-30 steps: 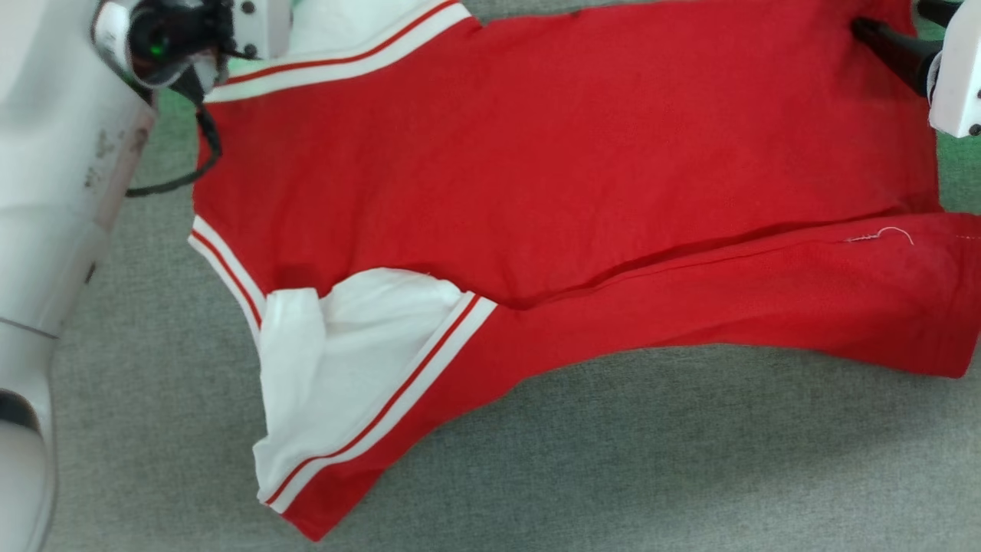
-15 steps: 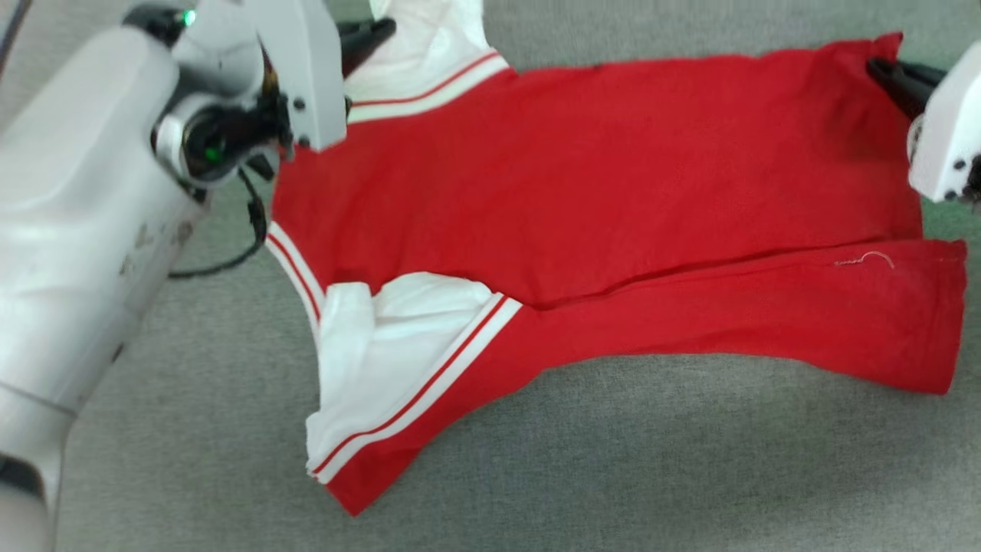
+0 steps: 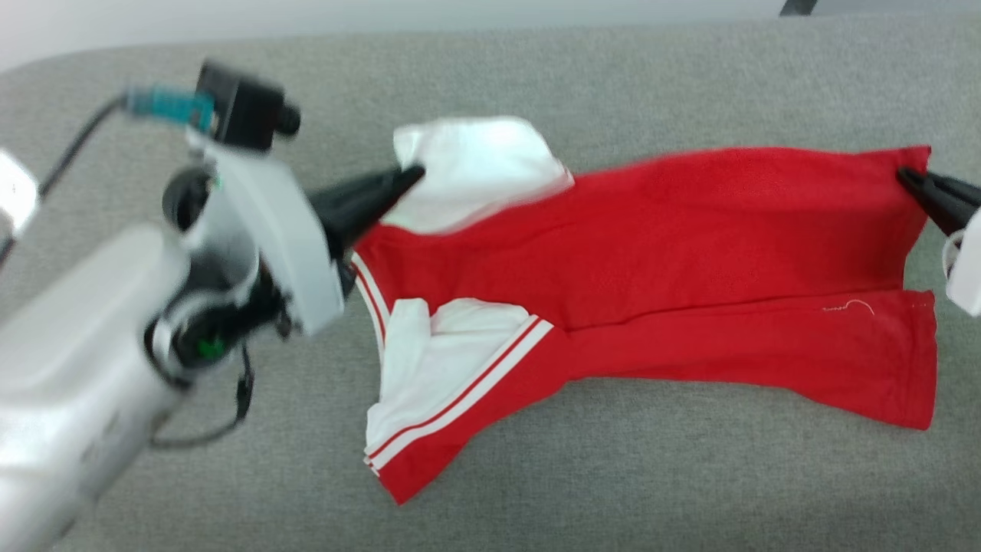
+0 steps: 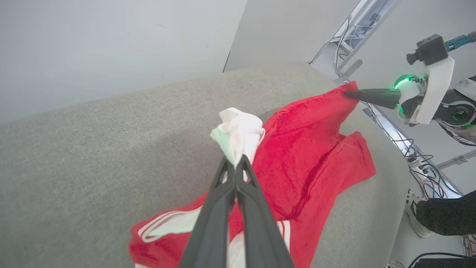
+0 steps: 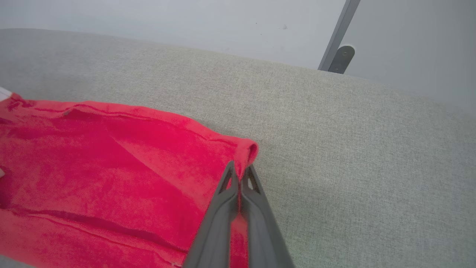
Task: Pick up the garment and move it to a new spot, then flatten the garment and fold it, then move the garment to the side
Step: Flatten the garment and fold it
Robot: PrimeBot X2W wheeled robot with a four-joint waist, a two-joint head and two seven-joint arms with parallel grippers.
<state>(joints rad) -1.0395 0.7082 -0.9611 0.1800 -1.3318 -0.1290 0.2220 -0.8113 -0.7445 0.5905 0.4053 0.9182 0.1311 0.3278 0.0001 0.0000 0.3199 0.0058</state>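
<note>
Head view shows the garment (image 3: 690, 230) spread on the grey tabletop (image 3: 613, 475). Its red body is stretched sideways, and one long fold line runs across it. The white panels and striped trim sit at the garment's left end. The left hand (image 3: 410, 175) is closed and pinches the white panel at the garment's far left corner. In the left wrist view that cloth bunches up just past the fingertips. The right hand (image 3: 906, 176) is closed as well, clamped on the red hem at the garment's far right corner. The garment's far edge runs fairly straight between the two grips.
</note>
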